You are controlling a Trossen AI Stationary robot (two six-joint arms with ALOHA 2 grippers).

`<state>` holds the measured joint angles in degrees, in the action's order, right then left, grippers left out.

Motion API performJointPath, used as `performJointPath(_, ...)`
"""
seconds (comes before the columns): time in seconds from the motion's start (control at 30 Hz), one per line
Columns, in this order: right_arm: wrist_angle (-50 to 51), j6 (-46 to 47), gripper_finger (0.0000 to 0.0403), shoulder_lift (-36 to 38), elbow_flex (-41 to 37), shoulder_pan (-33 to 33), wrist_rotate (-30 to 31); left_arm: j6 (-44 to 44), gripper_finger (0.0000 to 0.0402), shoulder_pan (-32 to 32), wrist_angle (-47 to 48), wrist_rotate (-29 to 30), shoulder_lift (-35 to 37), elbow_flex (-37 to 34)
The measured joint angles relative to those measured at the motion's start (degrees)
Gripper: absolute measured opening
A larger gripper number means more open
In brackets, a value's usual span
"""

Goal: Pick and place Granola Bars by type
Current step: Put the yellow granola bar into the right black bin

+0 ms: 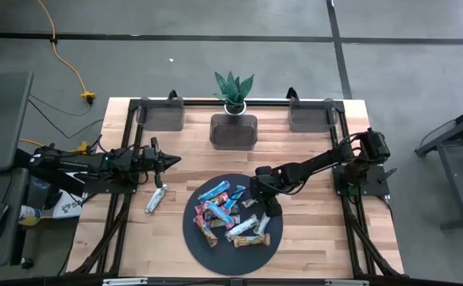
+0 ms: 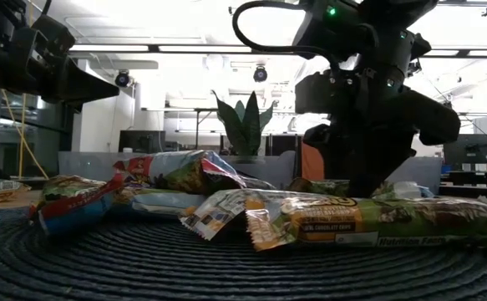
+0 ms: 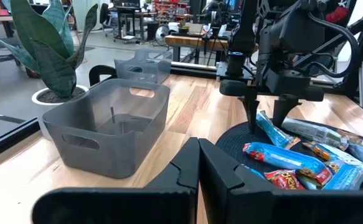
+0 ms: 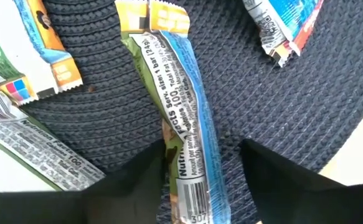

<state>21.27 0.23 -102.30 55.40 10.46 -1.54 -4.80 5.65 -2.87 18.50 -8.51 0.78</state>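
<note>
The right gripper straddles a green-and-blue bar on the mat, fingers spread either side (not yet pinching). A glancing close could skid the slick wrapper sideways. Its long axis runs away from the wrist, between the fingers. The left gripper waits pressed shut.

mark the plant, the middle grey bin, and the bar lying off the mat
plant [image 1: 233, 86], high view, on its leaves.
middle grey bin [image 1: 233, 131], high view, on its inside floor.
bar off the mat [image 1: 156, 199], high view, mid-wrapper.
</note>
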Motion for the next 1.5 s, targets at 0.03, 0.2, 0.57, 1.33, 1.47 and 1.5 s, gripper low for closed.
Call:
performJointPath(0.03, 0.06, 0.0, 0.0179, 0.0, 0.0, 0.0, -0.07, -0.01, 0.0001, 0.0, -0.01, 0.0, 0.0, 0.01)
performJointPath(0.2, 0.21, 0.0, 0.0132, 0.0, 0.0, 0.0, -0.22, 0.01, 0.0001, 0.0, 0.0, 0.0, 0.02, 0.0)
performJointPath(0.57, 0.66, 0.42, 0.0052, 0.2, 0.2, 0.02, -0.55, 0.0, 0.0001, 0.0, -0.01, 0.0, 0.0, 0.01)
performJointPath(1.33, -10.45, 22.54, 0.0028, 19.75, 0.13, -6.98, -21.62, 0.0, 0.0001, 0.0, -0.02, 0.0, 0.02, 0.0)
performJointPath(1.47, -16.67, 24.36, 0.004, 23.98, 0.13, -9.23, -21.47, -0.02, 0.0001, 0.0, -0.02, 0.01, 0.02, 0.0)
performJointPath(1.5, -18.41, 24.41, 0.0043, 24.9, 0.13, -9.87, -21.33, 0.0, 0.0001, 0.0, 0.0, 0.0, 0.01, 0.0)
